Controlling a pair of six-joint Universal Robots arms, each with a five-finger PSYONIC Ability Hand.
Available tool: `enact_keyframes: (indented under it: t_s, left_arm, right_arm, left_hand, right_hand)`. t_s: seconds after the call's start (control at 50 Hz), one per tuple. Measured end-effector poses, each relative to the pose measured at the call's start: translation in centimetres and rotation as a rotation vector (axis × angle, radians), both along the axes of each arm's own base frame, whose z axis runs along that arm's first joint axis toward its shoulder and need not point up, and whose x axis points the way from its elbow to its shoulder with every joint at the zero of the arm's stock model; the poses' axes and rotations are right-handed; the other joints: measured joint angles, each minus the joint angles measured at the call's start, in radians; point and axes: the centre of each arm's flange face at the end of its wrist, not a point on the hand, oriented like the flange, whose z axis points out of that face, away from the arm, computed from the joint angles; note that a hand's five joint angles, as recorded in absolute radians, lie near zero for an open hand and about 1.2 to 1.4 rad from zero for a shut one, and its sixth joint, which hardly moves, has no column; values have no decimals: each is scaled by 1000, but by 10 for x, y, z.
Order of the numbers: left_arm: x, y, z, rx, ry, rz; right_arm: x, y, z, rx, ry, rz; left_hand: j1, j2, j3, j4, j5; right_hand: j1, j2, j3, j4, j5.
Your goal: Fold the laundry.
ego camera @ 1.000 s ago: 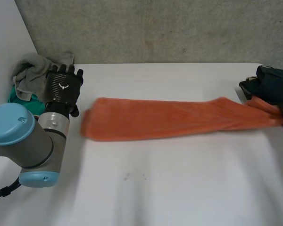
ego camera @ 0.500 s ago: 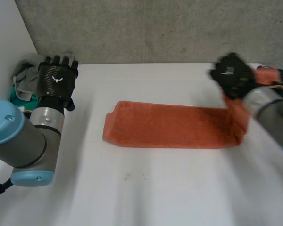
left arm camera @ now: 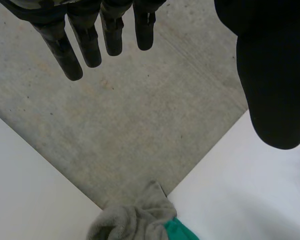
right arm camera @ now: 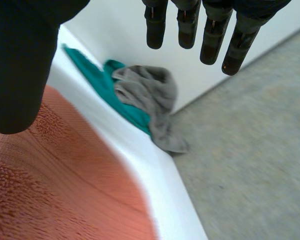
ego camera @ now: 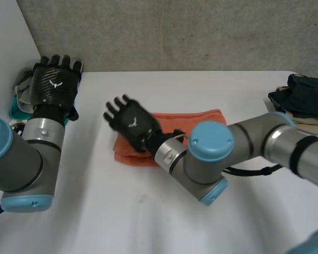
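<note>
Orange towel [ego camera: 204, 117] lies folded on the white desk [ego camera: 228, 222], about at its middle. The right robot hand [ego camera: 131, 123] is over the towel's left end, its fingers straight and spread, clasping nothing. The left robot hand [ego camera: 54, 84] is raised near the desk's far left corner, fingers straight and apart, just beside a grey cloth [ego camera: 22, 91] heaped on a teal cloth [ego camera: 15, 111]. Dark clothes [ego camera: 305, 95] sit at the right edge.
</note>
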Motion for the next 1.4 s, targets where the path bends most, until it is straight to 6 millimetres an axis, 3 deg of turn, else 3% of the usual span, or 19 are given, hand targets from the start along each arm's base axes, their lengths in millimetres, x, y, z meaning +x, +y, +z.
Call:
enact_keyframes:
  t_s: [0.08,0.1,0.16,0.18,0.24,0.32,0.4,0.44,0.5,0.72,0.96,0.98,1.14,1.24,1.32,1.4]
  left_arm:
    - [-6,-1,7,-22,11,-16]
    - [-11,0,10,-30,19,-30]
    - [-19,3,13,-38,31,-56]
    - [-26,6,13,-37,41,-82]
    - [-42,11,9,-22,54,-131]
    - [-62,18,-6,22,52,-191]
    - [-77,21,-22,65,35,-225]
    - [-88,21,-39,107,13,-245]
    - [-96,16,-57,149,-13,-252]
    - [-99,-3,-98,270,-79,-220]
    - [-90,-7,-103,303,-91,-173]
    - [-89,-7,-103,302,-90,-165]
    - [-87,-8,-104,305,-90,-151]
    - [-86,-6,-104,307,-92,-151]
    - [-87,-5,-103,308,-93,-154]
    - [-87,-3,-103,308,-93,-157]
  right_arm:
    - [-17,-8,23,43,-42,-100]
    - [-37,-19,38,92,-82,-199]
    - [-60,-29,50,151,-118,-299]
    - [-79,-34,57,206,-136,-373]
    - [-109,-38,60,302,-135,-471]
    - [-142,-38,49,431,-86,-571]
    - [-159,-39,38,502,-47,-621]
    - [-176,-42,22,565,-13,-672]
    - [-185,-48,9,597,-6,-703]
    - [-190,-62,-17,755,-133,-713]
    - [-181,-63,-30,862,-199,-644]
    - [-179,-65,-33,860,-197,-641]
    - [-180,-71,-39,824,-199,-645]
    - [-187,-70,-31,779,-177,-654]
    - [-196,-68,-24,726,-135,-666]
    - [-202,-67,-22,686,-94,-675]
  left_hand:
    - [0,0,0,0,0]
    - [0,0,0,0,0]
    - [0,0,0,0,0]
    - [0,0,0,0,0]
    - [0,0,0,0,0]
    - [0,0,0,0,0]
    - [0,0,0,0,0]
    - [0,0,0,0,0]
    - [0,0,0,0,0]
    - [0,0,0,0,0]
    - [0,0,0,0,0]
    - [0,0,0,0,0]
    - [2,0,0,0,0]
    - [4,0,0,1,0]
    - [4,0,0,1,0]
    - [4,0,0,1,0]
  right_hand:
    - [0,0,0,0,-1]
    - [0,0,0,0,-1]
    - [0,0,0,0,-1]
    - [0,0,0,0,-1]
    - [0,0,0,0,-1]
    - [0,0,0,0,-1]
    - [0,0,0,0,-1]
    - [2,3,4,1,-1]
    - [11,33,41,16,32]
    - [253,312,318,293,270]
    - [397,482,480,454,424]
    - [501,601,605,574,543]
    - [780,950,928,949,912]
    - [780,950,929,950,912]
    - [584,689,696,680,688]
    - [589,691,686,670,677]
